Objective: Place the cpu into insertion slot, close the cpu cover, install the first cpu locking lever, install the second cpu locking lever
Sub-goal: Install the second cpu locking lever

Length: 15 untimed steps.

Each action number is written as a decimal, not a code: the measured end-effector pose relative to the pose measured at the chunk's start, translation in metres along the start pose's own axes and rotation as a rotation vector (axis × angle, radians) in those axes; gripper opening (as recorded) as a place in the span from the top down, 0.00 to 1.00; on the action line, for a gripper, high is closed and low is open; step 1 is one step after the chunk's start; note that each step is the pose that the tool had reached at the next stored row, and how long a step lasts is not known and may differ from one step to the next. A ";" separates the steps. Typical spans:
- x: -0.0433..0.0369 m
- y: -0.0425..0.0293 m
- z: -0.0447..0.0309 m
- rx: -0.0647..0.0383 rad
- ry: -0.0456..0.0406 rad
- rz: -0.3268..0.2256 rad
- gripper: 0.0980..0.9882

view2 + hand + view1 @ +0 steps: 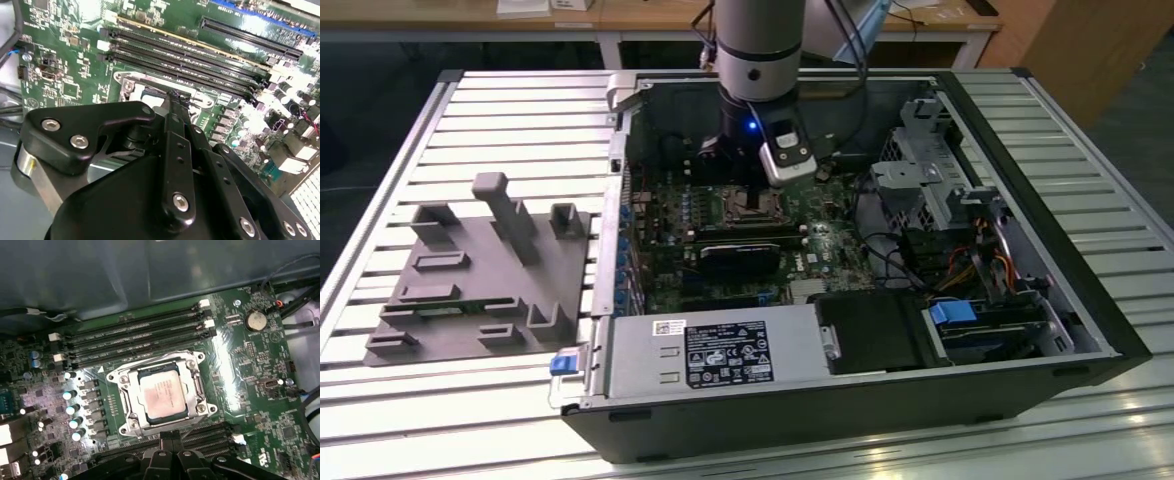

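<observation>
1. The black-fingered gripper (172,444) sits at the bottom centre of the first wrist view; its two fingertips stand pressed together with nothing between them, so it is closed and empty. In the second wrist view the black finger linkage fills the lower half of the frame and the tips end at about centre frame, at the socket's near rim.

2. Just above the tips in the first wrist view lies the cpu (163,395), a flat square chip with a pale metal top. It is seated level in the insertion slot (129,405), the silvery-rimmed square socket at centre frame, so placing looks done.

3. The cpu cover (196,386), a thin silvery frame plate with a square window, lies flat around the chip. I cannot tell whether the locking levers are latched.

4. Long black memory slots (135,340) run across the frame above the socket, and more run just below it beside the fingertips, so room there is tight.

5. In the exterior view the grey arm reaches down at upper centre into the open black computer case (1067,300), whose walls bound the green board (834,245).
</observation>
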<state>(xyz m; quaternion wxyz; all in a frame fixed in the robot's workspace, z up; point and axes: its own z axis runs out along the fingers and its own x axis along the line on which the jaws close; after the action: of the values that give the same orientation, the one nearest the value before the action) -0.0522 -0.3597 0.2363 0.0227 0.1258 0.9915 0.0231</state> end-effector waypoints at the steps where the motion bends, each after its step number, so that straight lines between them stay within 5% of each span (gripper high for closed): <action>1: 0.0004 -0.0014 0.0002 -0.004 0.0010 -0.001 1.00; 8: -0.0015 -0.0117 0.0009 -0.018 0.0047 -0.004 1.00; 15: 0.0005 -0.0185 0.0033 -0.062 0.0163 -0.007 1.00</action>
<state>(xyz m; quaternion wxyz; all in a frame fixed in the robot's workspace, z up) -0.0572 -0.3774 0.2321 0.0186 0.1213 0.9909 0.0550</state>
